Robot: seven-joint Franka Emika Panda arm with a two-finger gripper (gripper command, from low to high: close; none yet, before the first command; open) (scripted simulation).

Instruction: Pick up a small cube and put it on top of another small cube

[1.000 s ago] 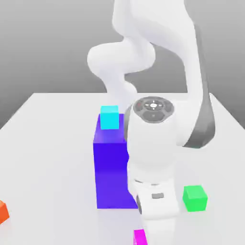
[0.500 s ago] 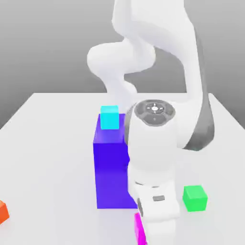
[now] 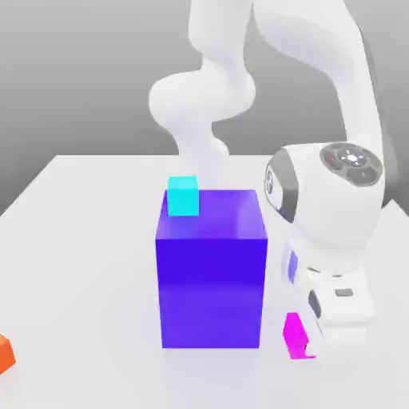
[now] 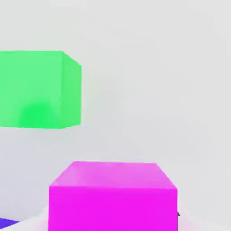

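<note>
The small magenta cube (image 3: 292, 331) hangs under my white hand, just to the exterior view's right of the big block's lower corner, and my gripper (image 3: 302, 343) is shut on it. In the hand view the same magenta cube (image 4: 113, 196) sits close to the camera. The small green cube (image 4: 38, 90) rests on the white table a short way beyond it, apart from it. In the exterior view my arm stands in front of the green cube and hides it.
A big blue-purple block (image 3: 212, 279) stands mid-table, close beside my hand. A small cyan cube (image 3: 183, 196) sits on its top at the back corner. A small orange cube (image 3: 5, 351) lies at the exterior view's left edge.
My gripper has shut on the magenta cube. The hand has carried it up and toward the exterior view's right, and now covers the green cube there.
</note>
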